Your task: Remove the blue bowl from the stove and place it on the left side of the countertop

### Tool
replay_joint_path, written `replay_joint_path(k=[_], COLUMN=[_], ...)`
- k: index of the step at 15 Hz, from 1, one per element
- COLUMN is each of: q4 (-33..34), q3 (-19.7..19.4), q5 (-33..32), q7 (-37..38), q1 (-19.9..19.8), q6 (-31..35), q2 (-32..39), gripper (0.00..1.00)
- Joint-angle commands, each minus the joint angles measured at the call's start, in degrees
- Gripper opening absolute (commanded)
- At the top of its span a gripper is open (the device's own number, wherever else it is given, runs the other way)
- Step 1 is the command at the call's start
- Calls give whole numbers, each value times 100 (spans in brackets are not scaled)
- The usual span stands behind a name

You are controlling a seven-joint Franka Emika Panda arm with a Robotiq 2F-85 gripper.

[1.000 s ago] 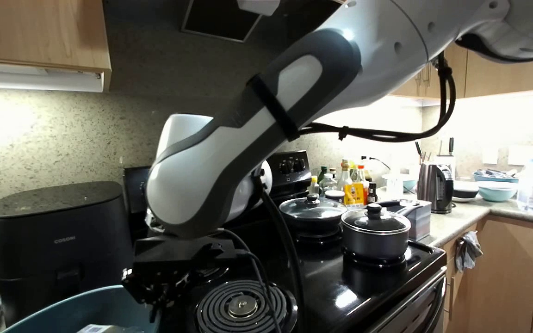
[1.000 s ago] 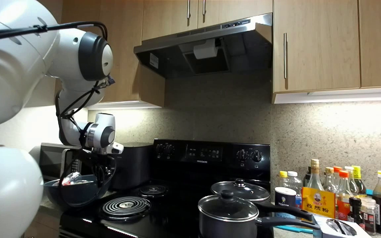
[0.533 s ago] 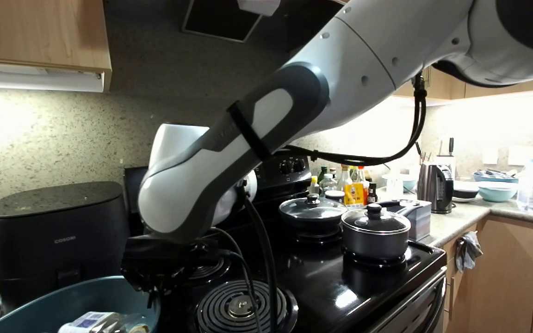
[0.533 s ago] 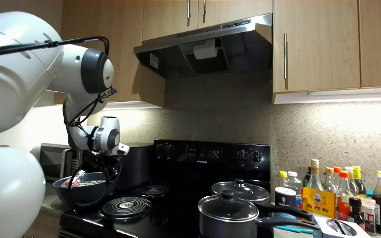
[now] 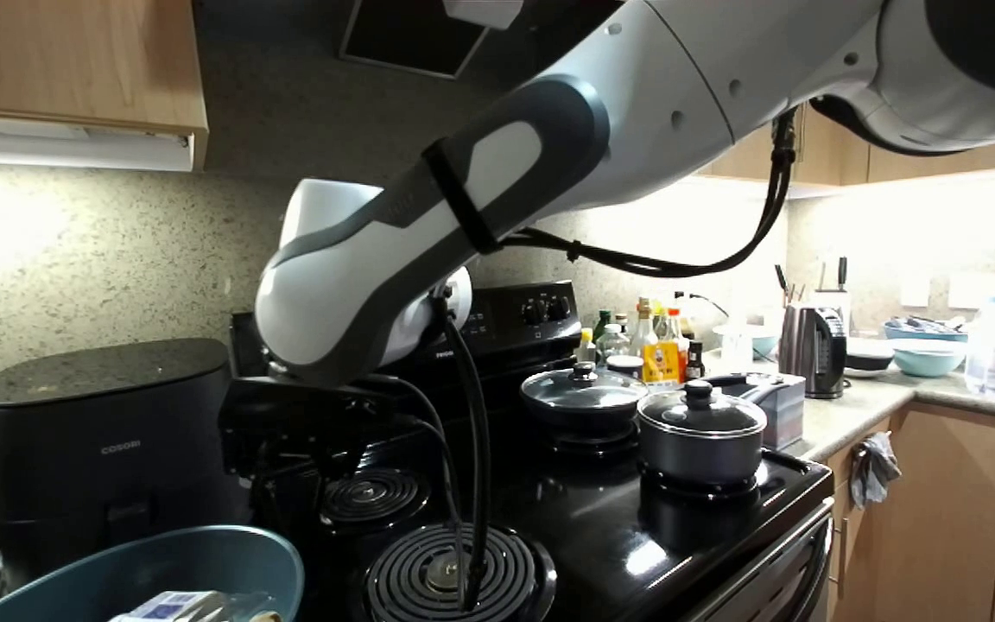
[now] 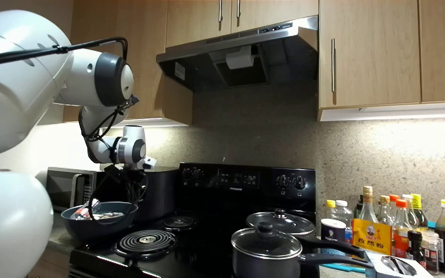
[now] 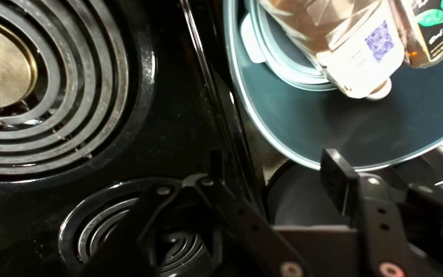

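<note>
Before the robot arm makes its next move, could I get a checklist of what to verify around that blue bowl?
1. Blue bowl off the stove: ok, its rim lies past the stove's edge in the wrist view.
2. Bowl fully on the countertop: cannot tell, contact isn't clear.
3. Gripper open: ok, its fingers stand apart in the wrist view.
4. Fingers clear of the bowl: cannot tell, one overlaps it in that view.
5. Packages inside the bowl: ok.
6. Cable clear of the coil burner: cannot tell, they overlap in an exterior view.
</note>
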Motion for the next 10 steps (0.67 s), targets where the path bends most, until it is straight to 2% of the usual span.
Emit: replay_joint_path(k=[1,2,5,10], q4=[-523,-8,-183,-287], q3=[61,131,181,186], q5=[-249,-182,-231,-235], q7=[84,57,64,65], q1=[-10,-90,-118,-122], q6=[-508,-300,-511,-510], q2=[-733,-187,-501,-543], gripper=[98,79,98,98])
